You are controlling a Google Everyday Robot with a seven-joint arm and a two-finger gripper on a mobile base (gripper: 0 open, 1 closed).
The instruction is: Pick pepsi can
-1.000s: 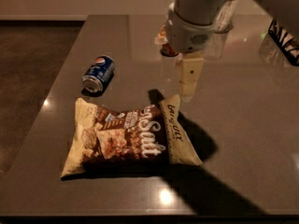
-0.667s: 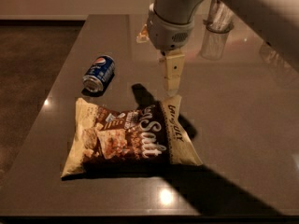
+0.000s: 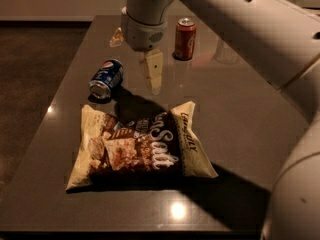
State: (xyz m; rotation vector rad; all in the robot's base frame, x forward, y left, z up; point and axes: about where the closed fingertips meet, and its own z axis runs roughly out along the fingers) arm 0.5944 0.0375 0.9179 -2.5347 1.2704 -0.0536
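1. The gripper (image 3: 154, 76) hangs from the pale arm (image 3: 225, 19) over the dark grey table (image 3: 240, 114). It points downward between the pepsi can (image 3: 106, 78) and the red soda can (image 3: 185, 38).
2. Whether the gripper is spread or clenched cannot be told from this angle. Nothing shows in its grasp.
3. The gripper is apart from the pepsi can, which sits just to the picture's left of it and slightly nearer the camera. The two do not touch.
4. The pepsi can lies on its side on the table. One silver end faces the camera and the left table edge, and its round logo is turned upward.
5. The red soda can stands upright farther back on the table, beyond the gripper and clear of it.
6. A snack bag (image 3: 140, 146) lies flat on the table in front of both the pepsi can and the gripper. Its upper left corner is near the pepsi can.
7. The gripper's dark shadow falls on the table between the pepsi can and the snack bag.
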